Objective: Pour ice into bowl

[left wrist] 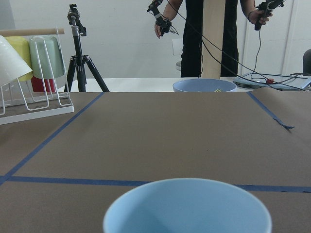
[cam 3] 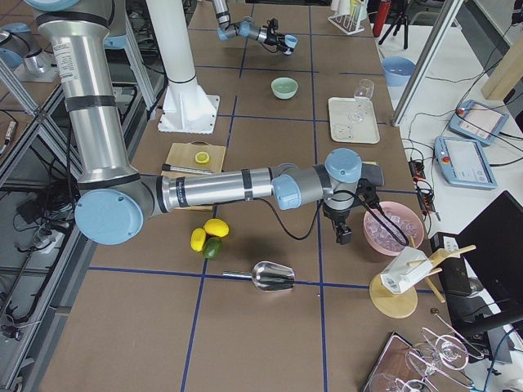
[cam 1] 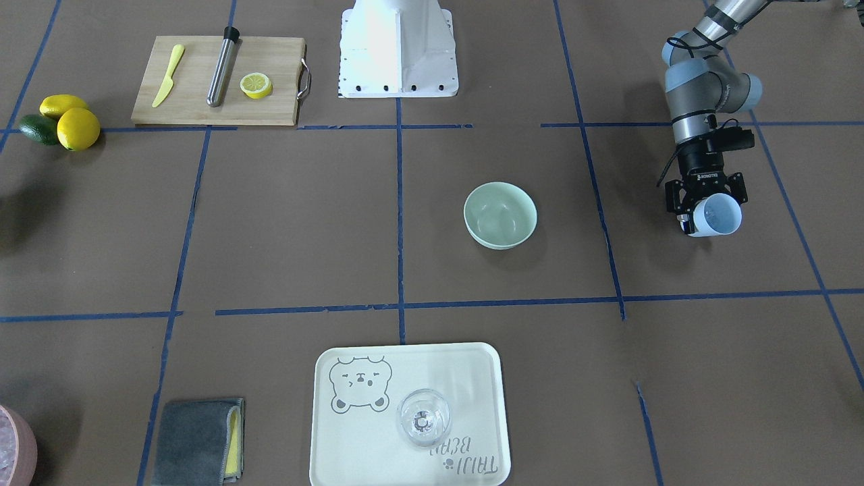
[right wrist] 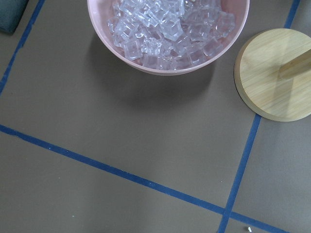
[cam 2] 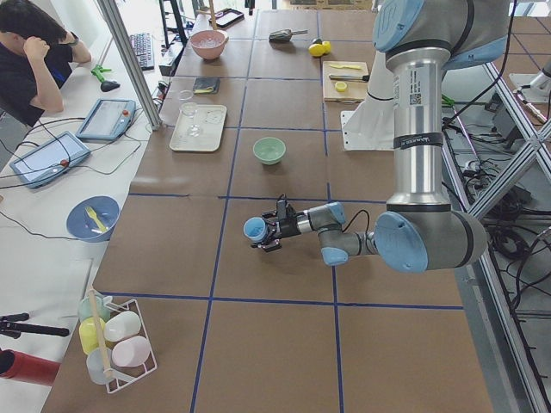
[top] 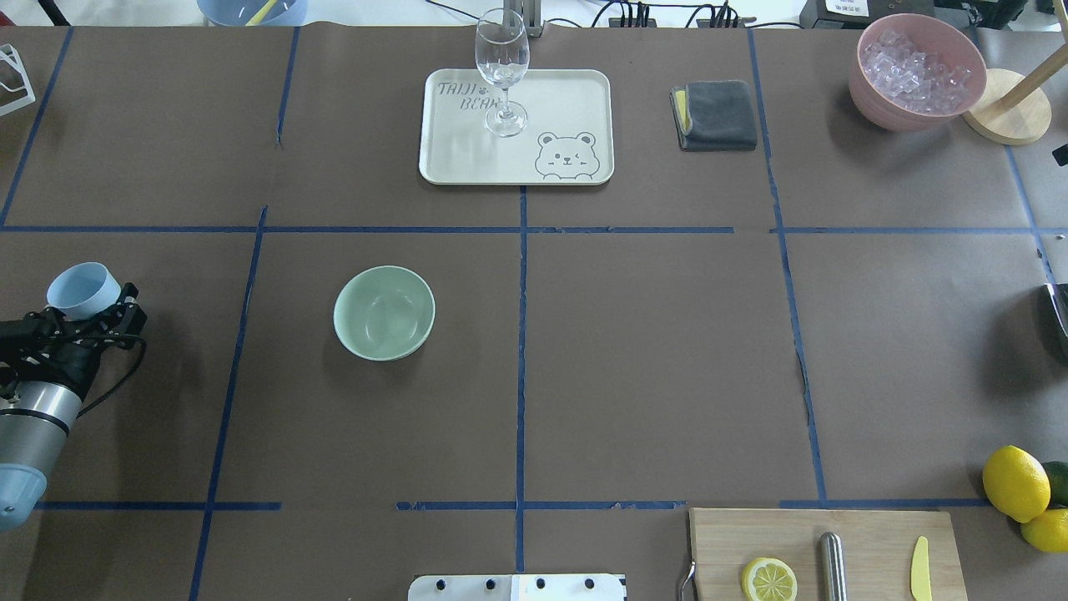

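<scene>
Round mint-green bowl [cam 1: 500, 214], smooth and matte, upright on the brown paper-covered table [cam 1: 283, 223] near its middle. The bowl is empty. The left gripper [cam 1: 706, 202], well apart from the bowl, is closing on a light blue cup [cam 1: 718, 214] tipped on its side. The right gripper [cam 3: 344, 234] hangs beside a pink bowl [right wrist: 165, 69] of cubes; its jaws are parted.

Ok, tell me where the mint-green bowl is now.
In the overhead view the bowl sits left of centre, between the light blue cup and the central tape line.
</scene>
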You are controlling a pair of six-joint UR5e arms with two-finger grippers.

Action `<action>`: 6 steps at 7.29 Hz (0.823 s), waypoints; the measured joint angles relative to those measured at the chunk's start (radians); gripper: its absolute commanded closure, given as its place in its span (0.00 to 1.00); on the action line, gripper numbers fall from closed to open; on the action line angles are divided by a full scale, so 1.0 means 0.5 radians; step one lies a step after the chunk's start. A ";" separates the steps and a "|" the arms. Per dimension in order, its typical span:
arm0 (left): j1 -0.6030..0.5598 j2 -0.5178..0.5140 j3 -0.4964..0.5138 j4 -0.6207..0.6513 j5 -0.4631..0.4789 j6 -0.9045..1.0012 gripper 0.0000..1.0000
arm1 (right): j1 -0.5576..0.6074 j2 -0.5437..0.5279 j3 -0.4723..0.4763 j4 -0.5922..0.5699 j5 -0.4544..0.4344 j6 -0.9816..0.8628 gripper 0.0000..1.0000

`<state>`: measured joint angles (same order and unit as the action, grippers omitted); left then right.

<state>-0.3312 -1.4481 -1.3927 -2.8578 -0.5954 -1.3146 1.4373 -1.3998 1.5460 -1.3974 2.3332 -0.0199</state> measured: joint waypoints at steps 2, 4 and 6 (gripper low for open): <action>0.002 -0.011 0.007 -0.001 0.000 0.000 0.71 | 0.000 -0.003 0.001 0.000 0.000 0.000 0.00; 0.003 -0.014 -0.002 -0.009 -0.001 0.001 1.00 | 0.000 -0.004 0.003 0.000 0.000 0.001 0.00; 0.000 -0.006 -0.070 -0.018 -0.024 0.052 1.00 | 0.000 -0.006 0.003 0.000 0.000 0.003 0.00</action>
<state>-0.3311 -1.4513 -1.4277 -2.8670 -0.6072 -1.2886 1.4373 -1.4030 1.5478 -1.3975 2.3332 -0.0186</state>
